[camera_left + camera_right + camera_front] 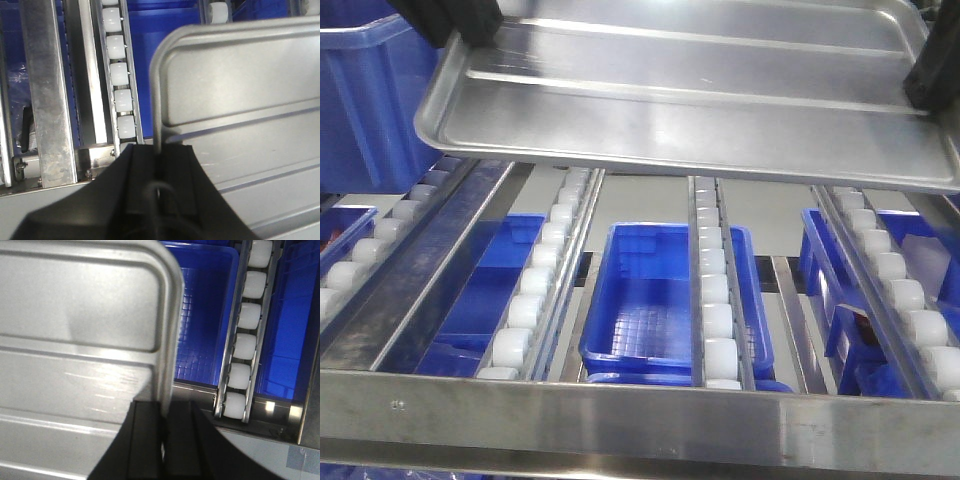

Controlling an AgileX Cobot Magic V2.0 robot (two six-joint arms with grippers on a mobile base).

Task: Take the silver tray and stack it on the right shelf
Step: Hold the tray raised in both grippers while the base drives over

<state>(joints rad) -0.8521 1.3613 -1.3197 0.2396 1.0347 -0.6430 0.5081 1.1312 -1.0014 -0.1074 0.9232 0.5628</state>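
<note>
Above the sloping rails, at twelve o'clock in the front view, the silver tray (pixel 700 110) hangs clear of the right shelf (pixel 450 260) and touches no roller. Its base shows two long embossed ridges, and its low raised rim is the only place that offers a hold.

The left pincer (pixel 160 148) is clamped on the rim of the short end at ten o'clock, with one finger inside the tray and one outside. The right pincer (pixel 164 406) grips the opposite short end at two o'clock in the same way.

The tray looks like thin sheet metal, so it is probably light and stiff, but it is also slick. With so narrow a bite on the rim it could pivot or slip, so both ends should come down level and together.

Below it, the rows of white rollers (pixel 535 290) run down towards the broad front bar (pixel 620 415) at six o'clock. A tray let go there would likely roll to that bar. Blue bins (pixel 660 310) sit under the rails.
</note>
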